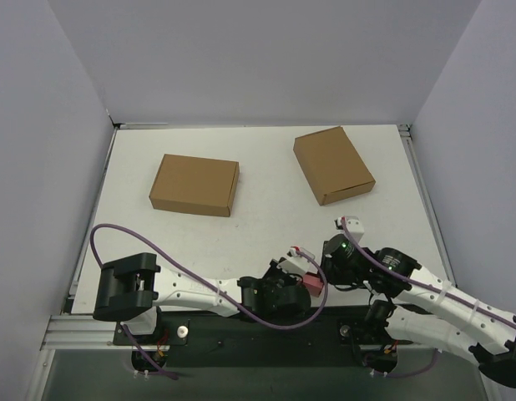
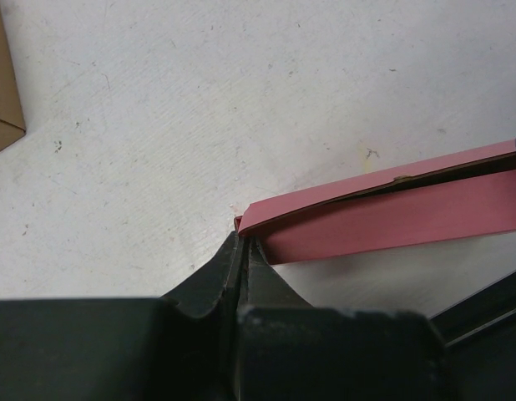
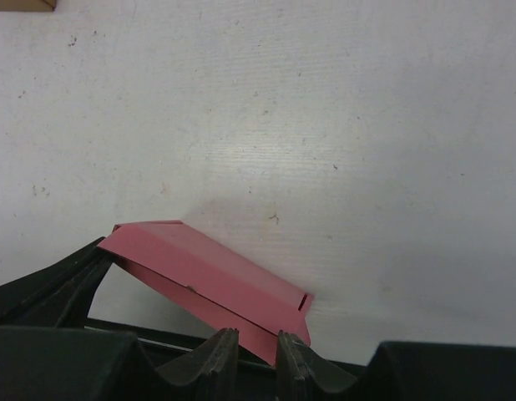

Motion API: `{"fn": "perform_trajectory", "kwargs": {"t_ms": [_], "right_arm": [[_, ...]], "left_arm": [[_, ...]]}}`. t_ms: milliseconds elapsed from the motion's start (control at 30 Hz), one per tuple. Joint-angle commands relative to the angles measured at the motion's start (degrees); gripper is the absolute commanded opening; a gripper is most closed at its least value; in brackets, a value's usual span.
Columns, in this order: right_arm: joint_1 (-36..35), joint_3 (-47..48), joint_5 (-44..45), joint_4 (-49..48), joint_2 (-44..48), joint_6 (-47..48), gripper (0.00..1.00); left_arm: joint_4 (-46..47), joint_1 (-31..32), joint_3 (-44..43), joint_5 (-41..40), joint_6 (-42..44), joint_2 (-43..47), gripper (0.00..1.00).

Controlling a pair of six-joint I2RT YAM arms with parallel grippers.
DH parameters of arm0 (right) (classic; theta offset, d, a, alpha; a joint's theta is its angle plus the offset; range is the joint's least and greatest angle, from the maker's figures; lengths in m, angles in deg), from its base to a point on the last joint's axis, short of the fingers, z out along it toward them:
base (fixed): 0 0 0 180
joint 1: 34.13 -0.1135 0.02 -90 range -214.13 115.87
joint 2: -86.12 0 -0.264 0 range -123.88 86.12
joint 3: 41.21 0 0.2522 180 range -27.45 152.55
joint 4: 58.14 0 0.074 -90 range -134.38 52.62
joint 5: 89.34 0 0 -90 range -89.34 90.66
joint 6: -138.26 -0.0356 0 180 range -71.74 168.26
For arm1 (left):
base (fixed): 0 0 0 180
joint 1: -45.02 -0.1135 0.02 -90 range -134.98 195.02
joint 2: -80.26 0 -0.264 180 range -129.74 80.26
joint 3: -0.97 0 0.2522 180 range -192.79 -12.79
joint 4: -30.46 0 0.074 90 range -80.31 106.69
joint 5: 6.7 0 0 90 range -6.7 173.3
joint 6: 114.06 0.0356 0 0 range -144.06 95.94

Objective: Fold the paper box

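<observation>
— Where is the paper box (image 1: 315, 285) sitting in this shot?
— It is hanging low in the overhead frame, just right of centre, between the two wrists near the table's (image 1: 258, 230) bottom edge. It is showing as a small pink block and casting a shadow on the white surface.
— And the arms?
— The left gripper (image 2: 244, 242) is pressing its fingers together on one corner of the pink card, at the lower middle of its wrist view. The right gripper (image 3: 258, 341) is at the opposite corner, fingers slightly open, at the bottom of its view.
— Anything else showing?
— Two brown boxes (image 1: 194, 185) (image 1: 333, 164) are lying well apart in the upper half, one left of centre, one right.
</observation>
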Motion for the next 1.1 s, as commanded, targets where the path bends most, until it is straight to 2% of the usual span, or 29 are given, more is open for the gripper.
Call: {"fn": "perform_trajectory", "kwargs": {"t_ms": [0, 200, 433, 1067], "right_arm": [[-4.71, 4.48, 10.31, 6.06, -3.82, -3.70, 0.26], [-9.98, 5.54, 15.33, 9.67, -6.55, -6.25, 0.29], [-13.24, 2.21, 15.86, 9.94, -3.57, -6.69, 0.36], [-14.47, -1.40, 15.85, 6.69, -7.78, -6.34, 0.29]], "left_arm": [[-9.63, -0.07, 3.16, 16.32, -2.07, -4.90, 0.00], [-9.45, -0.42, 3.16, 16.67, -2.07, -4.90, 0.00], [-9.36, -0.69, 3.43, 16.67, -1.90, -4.73, 0.00], [-9.71, -0.86, 3.16, 16.50, -1.54, -4.82, 0.00]]}}
